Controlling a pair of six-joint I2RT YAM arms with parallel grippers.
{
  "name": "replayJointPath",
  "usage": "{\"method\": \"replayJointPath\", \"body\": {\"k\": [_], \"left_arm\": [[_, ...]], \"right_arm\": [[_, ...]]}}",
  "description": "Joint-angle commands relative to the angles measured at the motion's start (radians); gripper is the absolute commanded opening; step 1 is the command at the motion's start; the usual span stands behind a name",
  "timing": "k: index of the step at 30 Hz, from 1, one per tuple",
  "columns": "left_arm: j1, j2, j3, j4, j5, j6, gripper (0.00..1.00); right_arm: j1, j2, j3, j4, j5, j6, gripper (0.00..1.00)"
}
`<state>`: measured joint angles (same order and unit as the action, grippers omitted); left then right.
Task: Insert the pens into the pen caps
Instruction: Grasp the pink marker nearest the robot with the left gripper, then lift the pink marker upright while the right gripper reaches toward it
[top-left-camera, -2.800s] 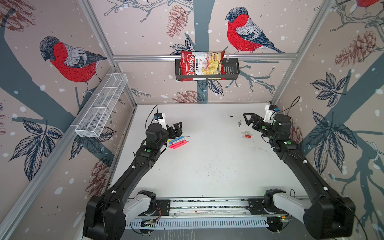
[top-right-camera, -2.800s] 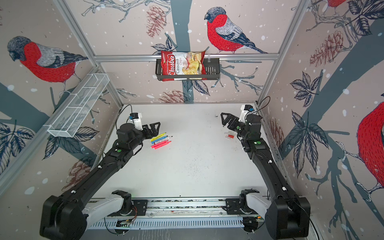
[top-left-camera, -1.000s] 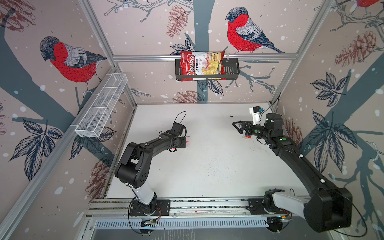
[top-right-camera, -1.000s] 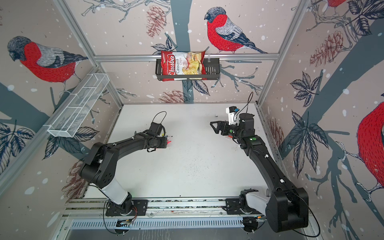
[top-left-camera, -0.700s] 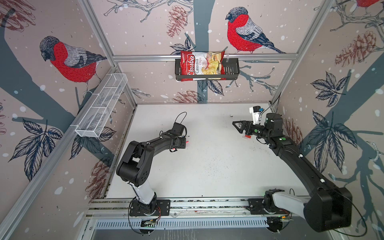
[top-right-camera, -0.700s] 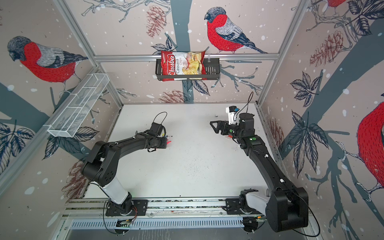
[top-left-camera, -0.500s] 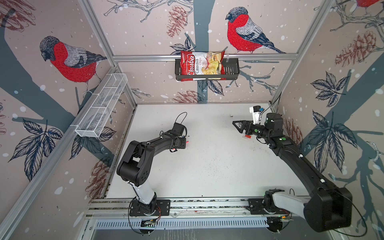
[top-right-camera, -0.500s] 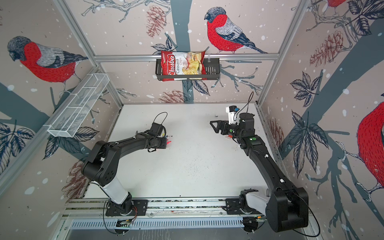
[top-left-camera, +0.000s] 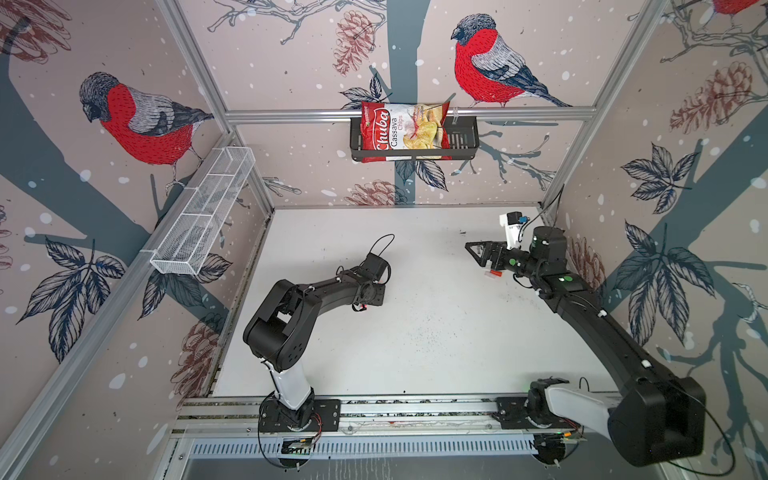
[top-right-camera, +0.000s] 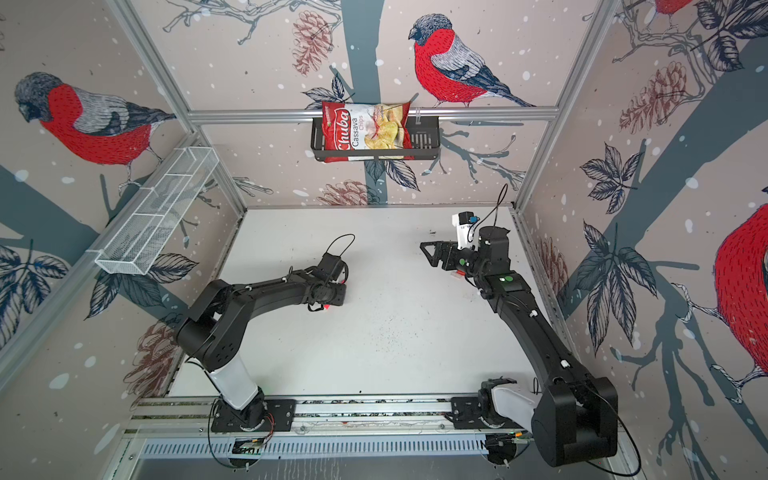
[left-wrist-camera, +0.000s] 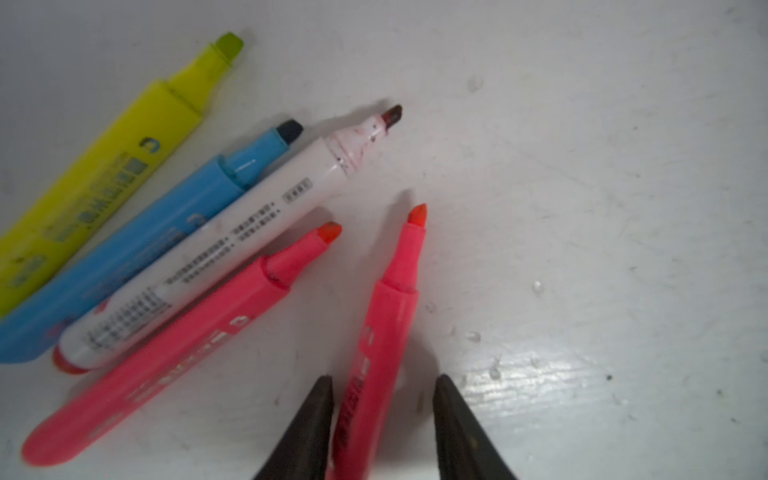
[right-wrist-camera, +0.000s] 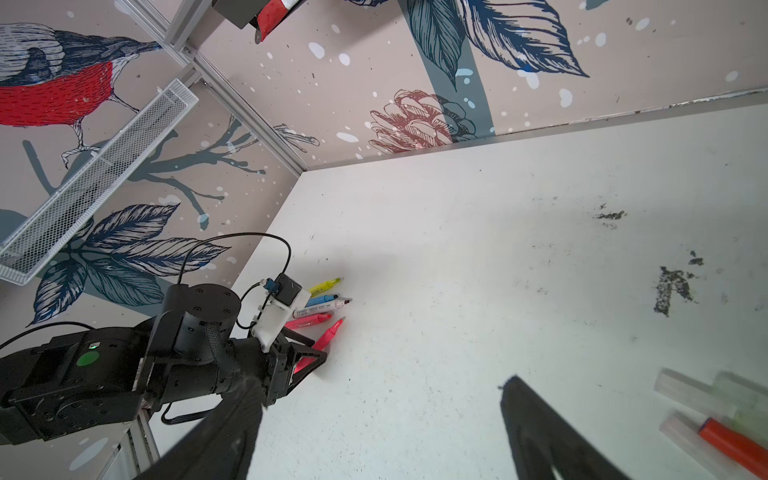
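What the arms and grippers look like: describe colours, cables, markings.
The left arm and right arm are matte black, each with a white base link. Green dots mark the wrists; white camera mounts trail black cables. The left gripper and right gripper have dark tapered fingers.

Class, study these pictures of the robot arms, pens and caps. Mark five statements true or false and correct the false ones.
1. The left gripper straddles a pink pen. True.
2. The yellow pen already wears a cap. False: its tip is bare.
3. The right gripper holds a cap. False: it is open and empty; the caps lie on the table.
4. The white pen lies between the blue pen and a second pink pen. True.
5. The chip bag lies on the table. False: it sits in a black wall basket.
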<state>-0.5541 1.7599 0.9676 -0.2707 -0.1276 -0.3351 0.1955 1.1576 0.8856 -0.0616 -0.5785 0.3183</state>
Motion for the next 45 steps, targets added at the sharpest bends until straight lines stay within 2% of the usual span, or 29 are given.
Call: {"method": "replayJointPath", "body": {"k": [1,6,12,16,23,26,33,39,45], "left_arm": [[-0.023,0.013,-0.001,-0.058,0.021,-0.005,0.37],[-0.038,0.024,-0.006,-0.078,0.013,0.003,0.32],[-0.047,0.019,-0.038,-0.050,0.074,0.010,0.13],[-0.048,-0.025,-0.069,0.012,0.130,0.010,0.06],[-0.058,-0.248,-0.181,0.245,0.296,0.032,0.05],[-0.058,-0.355,-0.251,0.372,0.347,0.010,0.05],[-0.058,-0.458,-0.338,0.543,0.421,-0.059,0.04],[-0.059,-0.520,-0.366,0.618,0.425,-0.102,0.04],[-0.071,-0.567,-0.396,0.691,0.423,-0.144,0.04]], "right_arm": [[-0.006,-0.017,-0.008,0.018,0.006,0.002,0.90],[-0.018,-0.032,-0.014,0.019,0.011,0.007,0.90],[-0.028,-0.038,-0.018,0.020,0.014,0.013,0.90],[-0.028,-0.031,-0.016,0.020,-0.013,0.016,0.90],[-0.018,-0.018,-0.029,0.024,-0.122,0.018,0.90],[0.001,-0.011,-0.049,0.059,-0.205,0.032,0.90],[0.117,0.036,-0.073,0.120,-0.310,0.045,0.88],[0.259,0.115,-0.075,0.196,-0.304,0.081,0.80],[0.345,0.181,-0.067,0.277,-0.256,0.138,0.74]]}}
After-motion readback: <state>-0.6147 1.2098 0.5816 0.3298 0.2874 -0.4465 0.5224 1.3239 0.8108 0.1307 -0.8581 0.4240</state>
